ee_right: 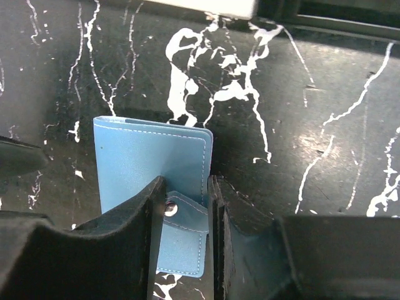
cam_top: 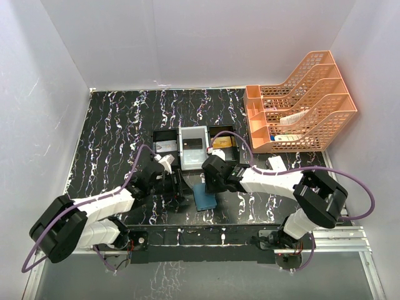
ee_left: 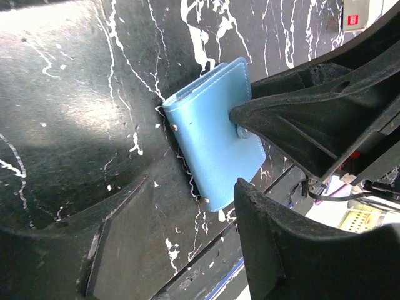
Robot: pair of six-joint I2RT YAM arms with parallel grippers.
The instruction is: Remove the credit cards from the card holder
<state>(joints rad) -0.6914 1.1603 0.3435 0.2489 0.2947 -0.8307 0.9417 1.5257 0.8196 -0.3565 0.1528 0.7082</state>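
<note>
One closed card holder (cam_top: pixel 204 196), cards (cam_top: pixel 220 142) in tray (cam_top: pixel 165 131)

card holder (ee_right: pixel 150 156): light blue, pale stitching, silver snap | table (cam_top: pixel 112 125): black, white marble veining | file rack (cam_top: pixel 306 106): orange lattice | cables (cam_top: pixel 373 202): purple | tray (cam_top: pixel 157 134): black, grey centre | arms (cam_top: pixel 269 180): white and black

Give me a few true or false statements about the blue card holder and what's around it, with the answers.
1. The card holder is folded shut. True.
2. It lies inside the tray. False: it lies on the table, nearer the arms.
3. The right tool has its fingers either side of the snap tab. True.
4. The orange rack stands at the far left. False: it stands at the far right.
</note>
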